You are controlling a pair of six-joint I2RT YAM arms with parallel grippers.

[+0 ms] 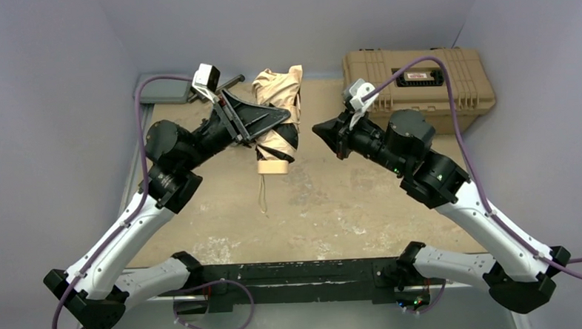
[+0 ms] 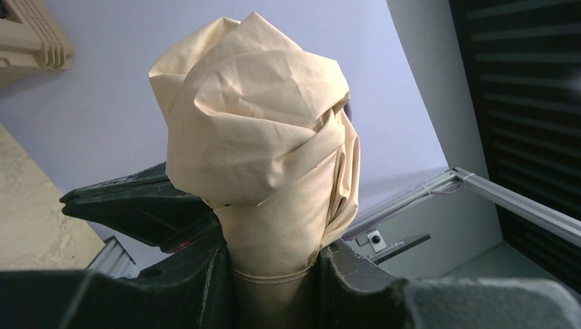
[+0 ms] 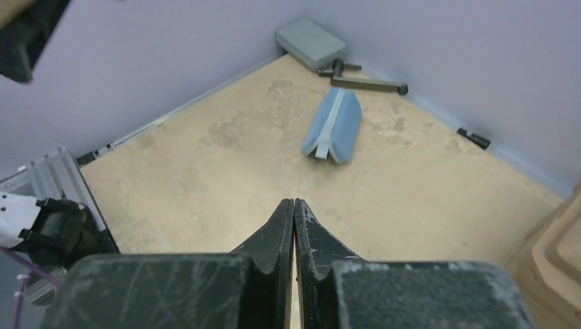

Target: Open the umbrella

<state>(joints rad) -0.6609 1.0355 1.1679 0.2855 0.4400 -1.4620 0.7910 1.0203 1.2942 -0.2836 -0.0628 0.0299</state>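
The umbrella (image 1: 279, 87) is folded into a crumpled beige bundle and held above the table's far middle. Its cream handle (image 1: 273, 166) points toward the near side, with a thin strap (image 1: 262, 195) dangling below it. My left gripper (image 1: 286, 124) is shut on the bundle from the left. In the left wrist view the fabric (image 2: 260, 137) bulges out past the jaws (image 2: 274, 274), which squeeze its narrow part. My right gripper (image 1: 320, 127) hangs just right of the umbrella, apart from it, its fingers (image 3: 294, 205) pressed together on nothing.
A tan toolbox (image 1: 418, 81) stands at the back right. A blue pouch (image 3: 334, 127) lies on the table. A grey flat box (image 3: 312, 42) and a black bar (image 3: 366, 83) sit in the back left corner. Walls close in on three sides.
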